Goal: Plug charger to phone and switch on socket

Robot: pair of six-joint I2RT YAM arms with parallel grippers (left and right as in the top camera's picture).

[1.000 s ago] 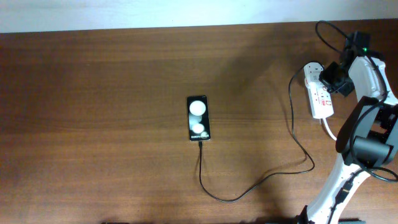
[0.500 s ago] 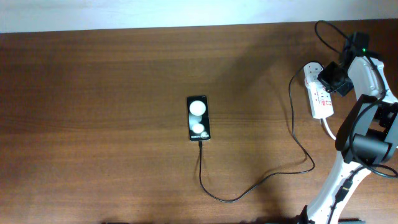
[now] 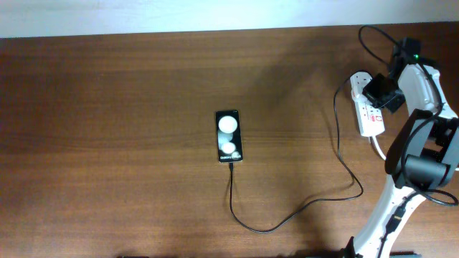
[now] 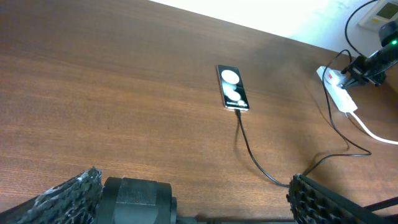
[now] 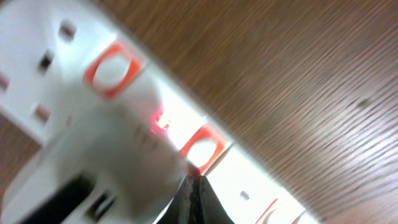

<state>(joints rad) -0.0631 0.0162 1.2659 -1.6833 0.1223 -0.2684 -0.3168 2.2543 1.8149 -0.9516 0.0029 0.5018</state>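
Observation:
The black phone (image 3: 229, 136) lies flat mid-table, and also shows in the left wrist view (image 4: 232, 87). The thin black charger cable (image 3: 287, 218) runs from the phone's near end in a loop to the white adapter (image 3: 359, 78), which sits in the white socket strip (image 3: 371, 123). My right gripper (image 3: 376, 98) is over the strip. In the right wrist view its shut fingertips (image 5: 194, 182) touch a red switch beside the adapter (image 5: 106, 162), and a small red light glows on the strip (image 5: 50, 43). My left gripper (image 4: 193, 202) is open and empty, well short of the phone.
The strip's thick white cord (image 3: 380, 152) runs under the right arm to the table's right side. A robot cable loops above the strip at the table's back right edge (image 3: 376, 36). The table's far edge meets a white wall.
My right gripper has shifted slightly left and toward the adapter end of the strip. The phone, cable and left gripper have not moved.

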